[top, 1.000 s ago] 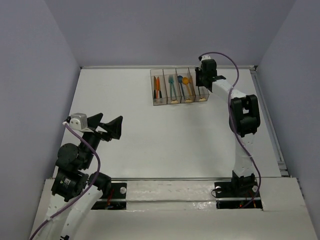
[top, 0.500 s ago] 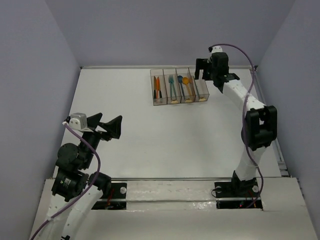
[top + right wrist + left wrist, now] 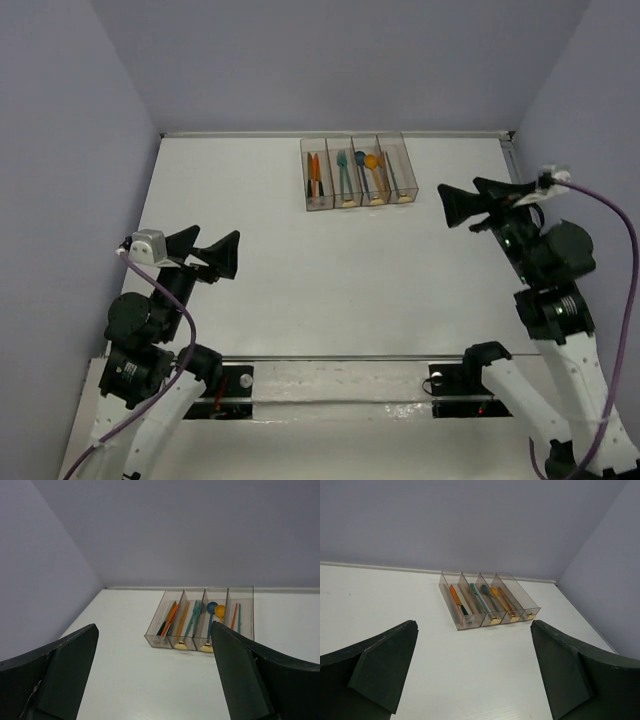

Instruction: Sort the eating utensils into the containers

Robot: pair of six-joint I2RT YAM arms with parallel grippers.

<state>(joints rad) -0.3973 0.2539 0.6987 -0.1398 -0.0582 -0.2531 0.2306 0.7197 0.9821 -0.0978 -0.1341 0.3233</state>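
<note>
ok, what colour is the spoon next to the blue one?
Orange. That spoon lies beside the blue spoon; right wrist view shows it best.

The top camera is looking down from high up at the near side, taking in the whole table point(image 3: 300, 270). Each wrist camera, one on each side, is sitting low and looking out between its own fingers point(image 3: 375, 675) toward the back wall point(image 3: 470, 520). All three are seeing the bins point(image 3: 358, 172), far away.
</note>
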